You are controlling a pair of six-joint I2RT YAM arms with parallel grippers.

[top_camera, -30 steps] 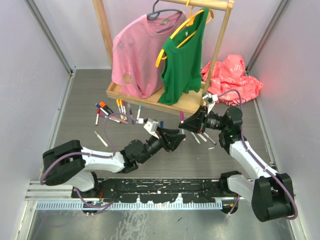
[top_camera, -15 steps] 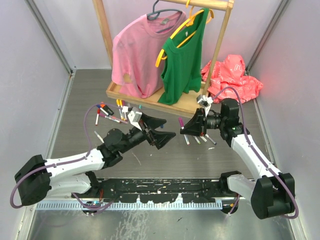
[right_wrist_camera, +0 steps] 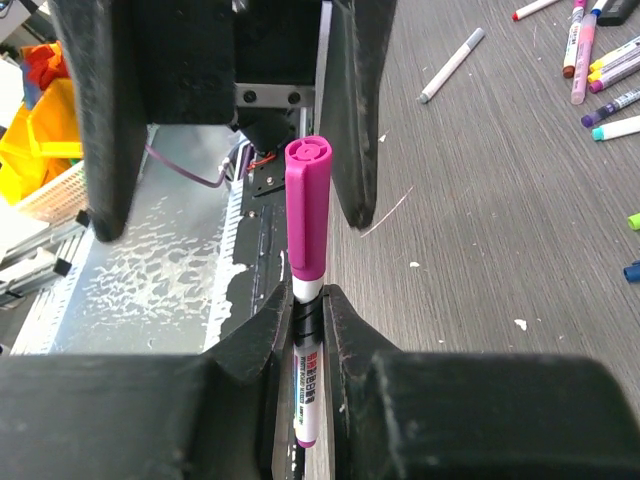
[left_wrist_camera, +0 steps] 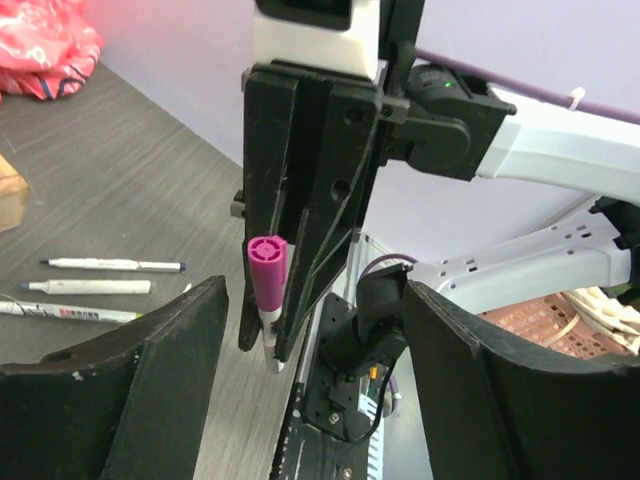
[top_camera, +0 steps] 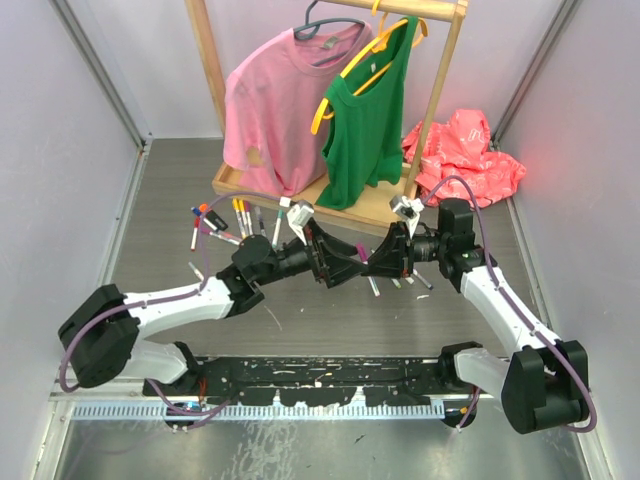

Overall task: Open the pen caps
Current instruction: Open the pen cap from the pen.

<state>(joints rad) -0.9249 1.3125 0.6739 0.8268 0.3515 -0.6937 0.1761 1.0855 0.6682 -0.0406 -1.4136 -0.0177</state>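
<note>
My right gripper (right_wrist_camera: 308, 320) is shut on a white marker barrel (right_wrist_camera: 308, 385), held above the floor. Its magenta pen cap (right_wrist_camera: 307, 210) sticks out past the fingertips, still on the barrel. The cap also shows in the top view (top_camera: 361, 250) and the left wrist view (left_wrist_camera: 266, 268). My left gripper (left_wrist_camera: 315, 380) is open and faces the right gripper (top_camera: 386, 262) head-on. Its fingers (right_wrist_camera: 355, 100) stand on either side of the cap without touching it. In the top view the left gripper (top_camera: 347, 266) sits just left of the cap.
Several more capped markers (top_camera: 232, 220) lie on the floor at the left, and a few (top_camera: 402, 278) lie under the right gripper. A wooden clothes rack (top_camera: 268, 192) with a pink shirt and a green top stands behind. A red bag (top_camera: 462, 150) lies at the back right.
My left arm has moved up, bringing its open gripper to the cap. The right gripper has barely moved and still holds the marker.
</note>
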